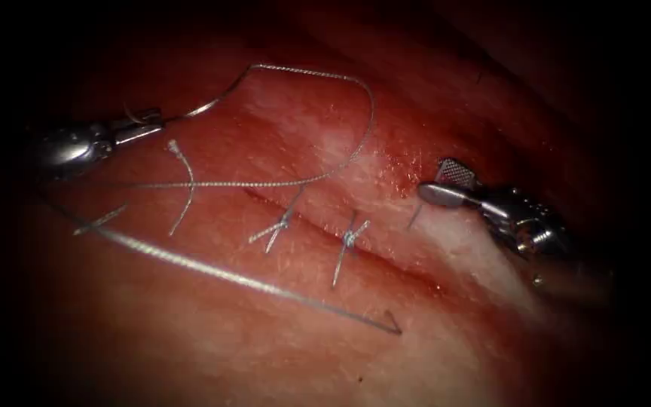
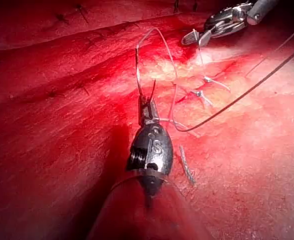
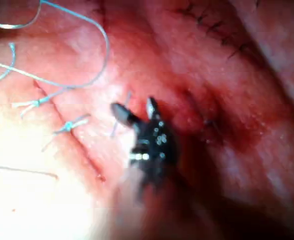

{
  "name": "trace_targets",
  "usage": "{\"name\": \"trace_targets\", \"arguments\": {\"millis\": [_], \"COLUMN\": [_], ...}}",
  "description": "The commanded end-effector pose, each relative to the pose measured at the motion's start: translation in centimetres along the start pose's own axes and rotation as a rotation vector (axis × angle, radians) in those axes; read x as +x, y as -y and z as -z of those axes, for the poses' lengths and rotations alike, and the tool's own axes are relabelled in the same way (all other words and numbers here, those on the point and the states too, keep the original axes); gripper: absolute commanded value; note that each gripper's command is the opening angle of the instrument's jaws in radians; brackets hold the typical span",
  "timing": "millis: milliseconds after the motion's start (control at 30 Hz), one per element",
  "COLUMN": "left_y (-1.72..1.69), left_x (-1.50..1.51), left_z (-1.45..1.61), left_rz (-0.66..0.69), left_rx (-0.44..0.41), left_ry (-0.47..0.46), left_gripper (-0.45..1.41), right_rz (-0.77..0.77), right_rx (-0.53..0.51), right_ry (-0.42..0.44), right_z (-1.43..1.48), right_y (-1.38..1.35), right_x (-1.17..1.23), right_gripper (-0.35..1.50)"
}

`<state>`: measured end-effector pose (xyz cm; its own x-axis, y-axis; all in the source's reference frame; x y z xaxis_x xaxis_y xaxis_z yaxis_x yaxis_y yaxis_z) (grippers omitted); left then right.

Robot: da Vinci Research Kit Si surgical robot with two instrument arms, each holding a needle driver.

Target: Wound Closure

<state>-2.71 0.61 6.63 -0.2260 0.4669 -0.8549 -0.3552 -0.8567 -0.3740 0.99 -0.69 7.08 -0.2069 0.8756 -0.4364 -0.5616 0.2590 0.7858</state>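
The cut (image 1: 386,260) runs slantwise across the tissue (image 1: 280,354) and carries two knotted stitches (image 1: 276,230) (image 1: 349,241). My left tool (image 1: 156,120) (image 2: 147,100) sits far left of the cut, jaws shut on the curved needle, whose thread arcs up and over, then trails back left across the tissue. The thread's long tail runs left of the cut, its end near the cut's lower stretch. My right tool (image 1: 437,181) (image 3: 135,107) hovers right of the cut, jaws open, holding nothing.
Loose cut thread ends (image 1: 182,188) (image 1: 99,221) lie on the tissue left of the stitches. A short thread end (image 1: 414,218) sticks up just below the right tool. Red fluid (image 1: 397,162) wets the tissue near the cut's upper edge.
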Motion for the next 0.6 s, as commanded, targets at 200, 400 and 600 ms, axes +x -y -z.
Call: {"name": "trace_targets", "arguments": {"millis": [200, 400, 600], "left_y": [-0.04, -0.04, -0.06], "left_x": [-0.07, -0.07, -0.08], "left_z": [-0.04, -0.01, 0.00], "left_rz": [0.001, 0.000, 0.000], "left_rx": [-0.005, -0.009, -0.008], "left_ry": [0.000, -0.001, 0.000], "left_gripper": [-0.45, -0.45, -0.45], "right_rz": [-0.014, 0.020, 0.052], "right_rx": [0.012, -0.050, -0.094], "right_ry": [0.003, -0.029, -0.074], "right_z": [-0.21, -0.07, 0.07], "right_y": [0.22, 0.21, 0.17], "right_x": [-0.05, 0.03, 0.16], "right_gripper": [-0.35, -0.35, -0.35]}}
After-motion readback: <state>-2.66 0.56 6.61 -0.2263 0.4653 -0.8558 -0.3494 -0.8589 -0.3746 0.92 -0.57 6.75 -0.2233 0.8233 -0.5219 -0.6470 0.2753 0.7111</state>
